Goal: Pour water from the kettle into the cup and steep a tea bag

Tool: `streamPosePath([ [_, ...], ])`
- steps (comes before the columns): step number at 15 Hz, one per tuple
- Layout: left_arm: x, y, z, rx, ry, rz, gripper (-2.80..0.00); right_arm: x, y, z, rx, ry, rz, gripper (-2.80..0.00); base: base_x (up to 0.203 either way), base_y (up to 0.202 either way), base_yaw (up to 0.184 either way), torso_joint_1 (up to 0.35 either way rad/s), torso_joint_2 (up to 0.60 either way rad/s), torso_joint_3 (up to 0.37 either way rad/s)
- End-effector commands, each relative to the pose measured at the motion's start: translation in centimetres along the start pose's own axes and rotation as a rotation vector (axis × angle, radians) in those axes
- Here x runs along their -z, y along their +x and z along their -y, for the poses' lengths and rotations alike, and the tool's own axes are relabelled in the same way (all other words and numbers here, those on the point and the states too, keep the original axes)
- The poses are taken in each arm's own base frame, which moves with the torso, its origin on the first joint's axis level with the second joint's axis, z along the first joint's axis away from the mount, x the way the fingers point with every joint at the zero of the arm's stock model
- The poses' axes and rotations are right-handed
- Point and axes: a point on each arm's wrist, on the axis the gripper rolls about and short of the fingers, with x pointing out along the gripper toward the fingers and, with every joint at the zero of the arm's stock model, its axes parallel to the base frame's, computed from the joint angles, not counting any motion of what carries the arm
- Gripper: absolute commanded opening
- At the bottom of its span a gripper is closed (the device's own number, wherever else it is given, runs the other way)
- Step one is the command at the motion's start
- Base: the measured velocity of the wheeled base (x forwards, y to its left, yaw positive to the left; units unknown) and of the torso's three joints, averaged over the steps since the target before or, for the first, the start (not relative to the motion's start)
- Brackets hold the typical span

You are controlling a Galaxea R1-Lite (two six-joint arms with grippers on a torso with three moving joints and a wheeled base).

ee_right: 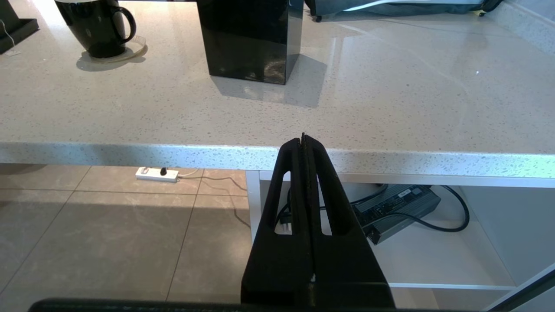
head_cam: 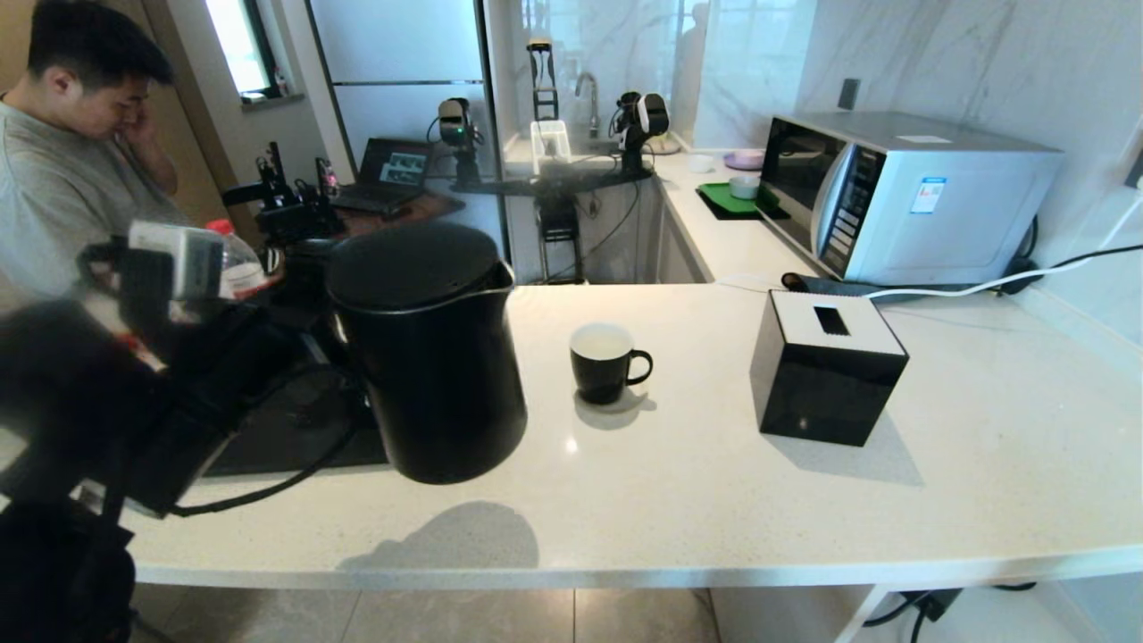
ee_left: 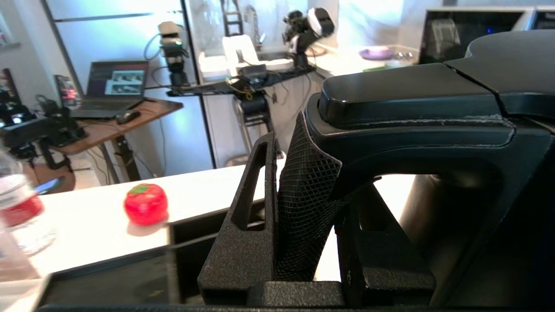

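Black kettle [head_cam: 429, 357] clamped by handle in left end effector [ee_left: 303, 208]; right end effector [ee_right: 303, 143] together, in front of counter edge.

Head cam looks fwd/down over worktop [head_cam: 714, 500]. Left wrist cam is close behind kettle [ee_left: 433, 108] handle. Right wrist cam sits above counter height; cup [ee_right: 93, 26] shared w/ head.

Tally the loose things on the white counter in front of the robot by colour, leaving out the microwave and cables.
Black: 3, the cup, the tissue box and the tray.
Red: 1, a tomato-shaped thing.
Clear: 2, plastic bottles.
Total: 6.
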Motion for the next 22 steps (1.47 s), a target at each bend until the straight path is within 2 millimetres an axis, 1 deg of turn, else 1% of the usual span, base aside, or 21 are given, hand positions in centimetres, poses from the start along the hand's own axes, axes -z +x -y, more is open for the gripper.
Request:
streamPosePath([
  [1,1.0,1.1,2.4,-0.004,0.007,0.002,-2.8,0.0,0.0,0.0,-0.001,0.0,-0.002,-2.8,0.0,0.0,0.0,0.0,0.0,0.0],
  [4,2.1,2.2,4.5,-0.06,0.046,-0.023,-2.8,0.0,0.0,0.0,-0.001,0.0,-0.002,-2.8,0.0,0.0,0.0,0.0,0.0,0.0],
  [7,2.7,2.8,5.7,-0.152,0.082,-0.044,-2.8,0.0,0.0,0.0,-0.001,0.0,-0.002,-2.8,0.0,0.0,0.0,0.0,0.0,0.0],
  [10,3.1,2.9,5.7,-0.231,0.145,-0.088,-2.8,0.0,0.0,0.0,-0.001,0.0,-0.002,-2.8,0.0,0.0,0.0,0.0,0.0,0.0],
  [12,3.0,3.4,5.7,-0.254,0.16,-0.104,-2.8,0.0,0.0,0.0,-0.001,0.0,-0.002,-2.8,0.0,0.0,0.0,0.0,0.0,0.0],
  [19,2.5,5.7,6.1,-0.256,0.243,-0.178,-2.8,0.0,0.0,0.0,-0.001,0.0,-0.002,-2.8,0.0,0.0,0.0,0.0,0.0,0.0],
  [22,2.7,6.3,6.1,-0.255,0.257,-0.21,-2.8,0.0,0.0,0.0,-0.001,0.0,-0.002,-2.8,0.0,0.0,0.0,0.0,0.0,0.0],
])
